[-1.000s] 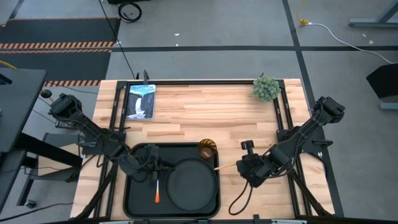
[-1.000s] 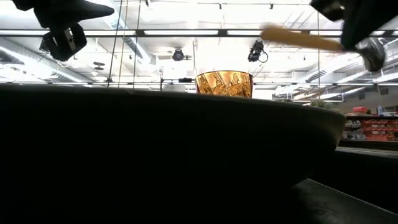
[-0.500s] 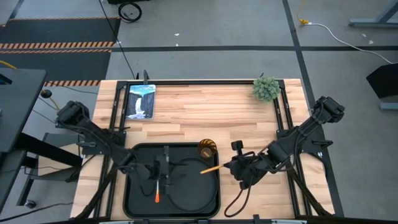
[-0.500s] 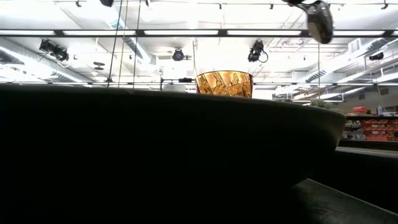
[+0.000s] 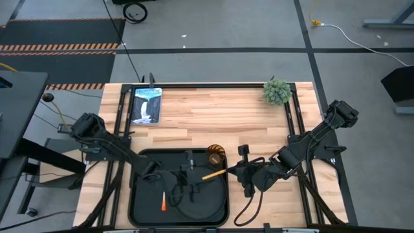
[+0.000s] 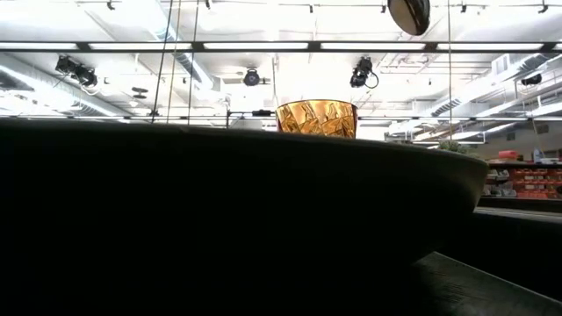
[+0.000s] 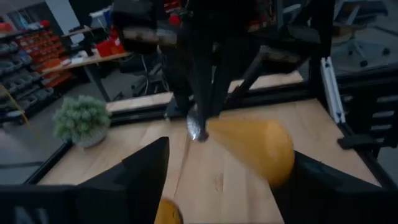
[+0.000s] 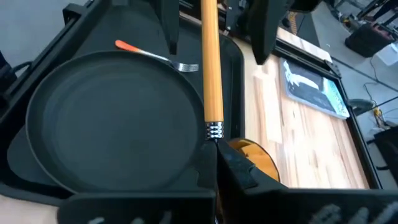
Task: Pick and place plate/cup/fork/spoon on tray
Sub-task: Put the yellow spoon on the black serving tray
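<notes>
The black tray (image 5: 139, 194) lies at the table's near middle with the round black plate (image 5: 210, 197) on its right half. The fork (image 5: 163, 202) lies flat on the tray left of the plate, also in the right wrist view (image 8: 149, 55). The amber cup (image 5: 215, 156) stands at the tray's far right corner. My right gripper (image 5: 234, 171) is shut on the spoon (image 5: 215, 173), whose orange handle reaches out over the plate. My left gripper (image 5: 192, 173) hovers open over the tray, its fingers (image 8: 168, 25) on either side of the handle's free end without touching it. My right gripper pinches the spoon at the metal neck (image 8: 214, 132), just behind the orange handle. The fingers come level from the table's right and lie along the spoon. The handle sticks straight out ahead of them toward the left gripper, lifted clear above the plate.
A small potted plant (image 5: 277, 91) stands at the far right corner and a framed picture (image 5: 146, 105) lies at the far left. Black frame rails (image 5: 294, 116) run along both table sides. Bare wood (image 5: 213, 116) shows beyond the tray.
My right gripper has carried the spoon toward the table's left, from beside the tray to over the plate, handle leading. My left gripper has gone right across the tray toward the spoon, and its fingers stand wider apart. The fork has stayed on the tray.
</notes>
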Robot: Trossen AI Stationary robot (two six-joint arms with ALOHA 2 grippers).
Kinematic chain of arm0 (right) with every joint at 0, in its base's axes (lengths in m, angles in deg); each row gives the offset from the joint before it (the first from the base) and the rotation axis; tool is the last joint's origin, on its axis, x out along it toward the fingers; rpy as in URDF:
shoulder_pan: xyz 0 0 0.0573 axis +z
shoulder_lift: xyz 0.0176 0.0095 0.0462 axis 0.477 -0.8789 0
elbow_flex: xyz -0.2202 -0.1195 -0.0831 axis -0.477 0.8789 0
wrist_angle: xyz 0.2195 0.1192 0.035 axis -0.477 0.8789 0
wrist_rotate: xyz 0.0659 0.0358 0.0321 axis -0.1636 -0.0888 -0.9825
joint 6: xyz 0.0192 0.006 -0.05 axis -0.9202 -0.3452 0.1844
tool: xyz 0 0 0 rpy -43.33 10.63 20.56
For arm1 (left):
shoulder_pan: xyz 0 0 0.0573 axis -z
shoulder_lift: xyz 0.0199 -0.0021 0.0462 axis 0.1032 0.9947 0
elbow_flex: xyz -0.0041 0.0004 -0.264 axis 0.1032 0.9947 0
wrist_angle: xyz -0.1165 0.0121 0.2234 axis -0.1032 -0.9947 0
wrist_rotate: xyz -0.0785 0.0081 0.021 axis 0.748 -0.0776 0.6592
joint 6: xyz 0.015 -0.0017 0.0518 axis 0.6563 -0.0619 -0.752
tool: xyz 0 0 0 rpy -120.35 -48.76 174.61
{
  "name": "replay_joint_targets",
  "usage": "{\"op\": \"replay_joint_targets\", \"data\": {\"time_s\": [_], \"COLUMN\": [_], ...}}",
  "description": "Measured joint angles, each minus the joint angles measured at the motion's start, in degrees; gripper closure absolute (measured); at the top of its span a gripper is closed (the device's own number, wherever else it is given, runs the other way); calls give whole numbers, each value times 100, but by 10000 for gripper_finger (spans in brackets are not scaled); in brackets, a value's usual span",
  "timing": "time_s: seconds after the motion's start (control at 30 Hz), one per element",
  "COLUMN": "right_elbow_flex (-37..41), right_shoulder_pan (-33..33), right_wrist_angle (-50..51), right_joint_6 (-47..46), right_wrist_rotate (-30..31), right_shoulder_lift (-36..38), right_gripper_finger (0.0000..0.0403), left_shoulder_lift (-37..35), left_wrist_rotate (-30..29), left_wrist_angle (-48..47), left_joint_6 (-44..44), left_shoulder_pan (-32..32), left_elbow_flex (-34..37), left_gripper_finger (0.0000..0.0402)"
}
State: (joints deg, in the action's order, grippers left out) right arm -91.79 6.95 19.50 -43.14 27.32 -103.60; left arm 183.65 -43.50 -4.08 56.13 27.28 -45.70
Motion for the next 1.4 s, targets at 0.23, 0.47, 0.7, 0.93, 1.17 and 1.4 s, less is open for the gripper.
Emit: {"op": "replay_joint_targets", "data": {"time_s": [0.23, 0.47, 0.7, 0.93, 1.17, 1.4], "right_elbow_flex": [4, 4, 4, 4, 4, 4], "right_shoulder_pan": [-2, -2, 1, 1, 1, 1], "right_wrist_angle": [-188, -192, -177, -170, -164, -167], "right_joint_6": [125, 146, 107, 142, 126, 106], "right_wrist_rotate": [2, 2, -31, -26, -92, -215], "right_shoulder_lift": [0, 0, 4, 4, 4, 4], "right_gripper_finger": [400, 400, 399, 399, 399, 398], "left_shoulder_lift": [11, 11, 11, 11, 11, 8], "left_wrist_rotate": [191, 292, 342, 427, 482, 484], "left_wrist_angle": [83, 246, 361, 380, 396, 400], "left_joint_6": [3, 159, 102, 128, 10, 3], "left_shoulder_pan": [-41, -41, -41, -41, -41, -43], "left_elbow_flex": [-33, -33, -33, -33, -33, -33], "left_gripper_finger": [208, 309, 348, 311, 346, 365]}}
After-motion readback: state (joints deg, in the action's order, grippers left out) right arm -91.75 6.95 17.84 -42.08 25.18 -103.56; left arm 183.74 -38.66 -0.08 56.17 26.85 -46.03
